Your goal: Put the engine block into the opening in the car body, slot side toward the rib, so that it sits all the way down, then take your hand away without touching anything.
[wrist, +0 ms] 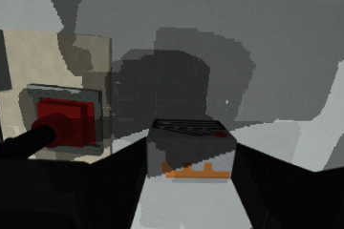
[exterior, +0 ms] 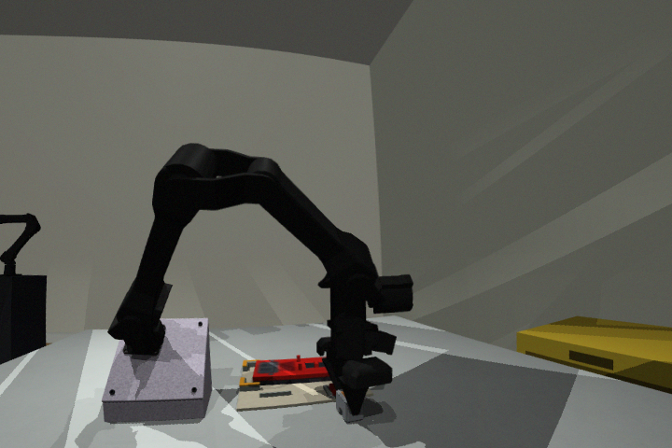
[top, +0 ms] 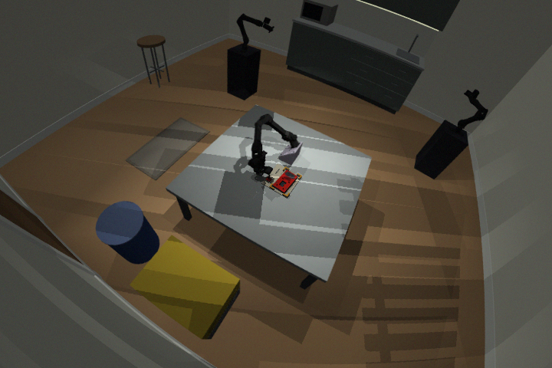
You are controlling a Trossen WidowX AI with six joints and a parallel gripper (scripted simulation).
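A: What is the black parallel-jaw gripper (wrist: 189, 164) doing?

B: It is down at the table, and its two dark fingers are clamped on the small grey engine block with the orange strip along its lower edge (wrist: 191, 153). The block fills the gap between them.

A: Where is that block relative to the red car body?

B: It sits on the grey table top (exterior: 484, 401), just beside the red car body (exterior: 289, 370) and off the beige base board (exterior: 284, 396) that the car body lies on. In the exterior view the grey block (exterior: 345, 411) shows under the fingertips, at the near corner of the board.

A: Anything else close to the car body?

B: A small red knob in a grey square frame (wrist: 65, 121) stands on the board, between the block and the car body. The arm's speckled grey pedestal (exterior: 189, 380) is on the far side of the car body from the gripper.

A: So which step is this?

B: I judge it the grasp, just made; the block looks to be resting on the table, not lifted.

A: And the next move?

B: Lift straight up, clear the red knob, carry the block over the dark opening in the car body (top: 285, 179), and turn it so the slot faces the rib. I cannot tell from here which face carries the slot.
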